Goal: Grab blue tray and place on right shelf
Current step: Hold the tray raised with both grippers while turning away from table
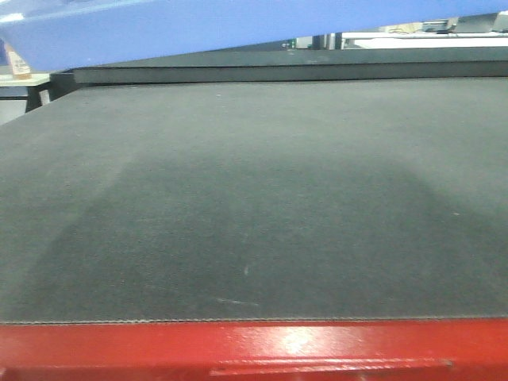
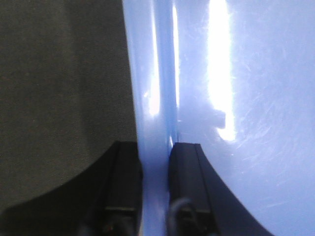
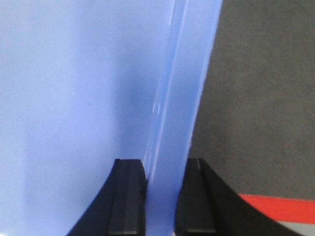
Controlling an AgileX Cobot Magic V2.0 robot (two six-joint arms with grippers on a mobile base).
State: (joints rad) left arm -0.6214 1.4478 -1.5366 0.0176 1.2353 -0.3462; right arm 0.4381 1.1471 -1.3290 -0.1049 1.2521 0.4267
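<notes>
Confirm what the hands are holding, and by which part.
Both hold the blue tray by its rim: left hand on one side, right hand on the opposite side.

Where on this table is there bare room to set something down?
The whole dark grey mat is bare, from the red metal front frame to the black rear ledge. Crowded only overhead: the glossy light-blue plastic tray hangs there, rim gripped by the left claw and right claw.

The left gripper has two matte black fingers with flat inner faces and outer edges curving outward; thin dark cables loop at their roots. The right gripper shows the same black, flared fingers.
</notes>
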